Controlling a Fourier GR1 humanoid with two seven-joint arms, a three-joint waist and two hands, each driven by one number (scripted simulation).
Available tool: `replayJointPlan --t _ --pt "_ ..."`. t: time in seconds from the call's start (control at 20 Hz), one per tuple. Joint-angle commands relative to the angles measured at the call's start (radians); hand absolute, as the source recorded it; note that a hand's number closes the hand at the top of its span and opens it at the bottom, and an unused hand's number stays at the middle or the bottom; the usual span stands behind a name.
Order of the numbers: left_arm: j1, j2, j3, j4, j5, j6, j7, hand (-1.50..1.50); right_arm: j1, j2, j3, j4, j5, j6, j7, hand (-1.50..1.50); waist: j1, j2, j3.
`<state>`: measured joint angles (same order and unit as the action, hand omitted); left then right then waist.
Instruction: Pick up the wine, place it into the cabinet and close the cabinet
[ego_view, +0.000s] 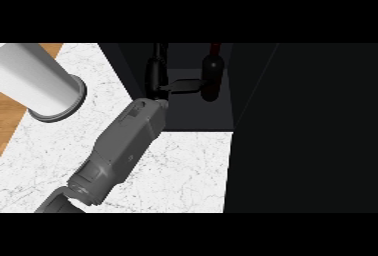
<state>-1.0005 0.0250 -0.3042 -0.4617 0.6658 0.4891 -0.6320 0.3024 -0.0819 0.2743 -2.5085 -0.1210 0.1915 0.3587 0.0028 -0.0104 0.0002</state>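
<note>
Dark wine (212, 70) inside cabinet (193, 118), left robot hand (157, 75) touching it, hold impossible to tell; risk: a careless withdrawal could topple it and obstruct closing.

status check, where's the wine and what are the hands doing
Left hand inside the cabinet, at the wine; grip not clear. Right hand out of view. Nothing seen in the way; white cylinder off to the side.

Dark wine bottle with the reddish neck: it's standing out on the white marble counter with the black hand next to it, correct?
Not quite. The head view shows the dark wine bottle inside the open dark cabinet, not out on the white marble counter. The black left hand is indeed next to it.
</note>
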Motion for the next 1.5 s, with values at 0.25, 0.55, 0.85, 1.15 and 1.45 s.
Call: replayJointPlan --t 0.25,0.55,0.85,1.15,1.45 --pt "0.203 0.029 -0.091 -0.373 -0.045 0.072 0.120 -1.50 0.066 -0.002 0.047 -0.169 -0.009 -0.021 0.042 -1.50 0.014 -0.006 0.000" --pt "0.433 0.081 -0.159 -0.643 -0.055 0.057 0.136 -1.50 0.084 -0.032 -0.011 -0.199 -0.067 -0.013 0.046 -1.50 0.017 -0.006 0.000" --pt "0.627 0.092 -0.273 -0.903 -0.101 0.113 0.186 -1.50 0.056 -0.025 0.032 -0.203 -0.026 -0.029 0.054 -1.50 0.009 -0.002 0.000" --pt "0.777 0.123 -0.337 -1.114 -0.168 0.193 0.198 -1.50 -0.001 -0.043 -0.001 -0.202 -0.057 -0.043 0.108 -1.50 0.001 0.005 0.000" --pt "0.921 0.198 -0.367 -1.267 -0.181 0.174 0.182 -1.50 0.045 -0.170 0.007 -0.194 -0.104 0.096 0.124 1.50 -0.002 0.002 0.001"
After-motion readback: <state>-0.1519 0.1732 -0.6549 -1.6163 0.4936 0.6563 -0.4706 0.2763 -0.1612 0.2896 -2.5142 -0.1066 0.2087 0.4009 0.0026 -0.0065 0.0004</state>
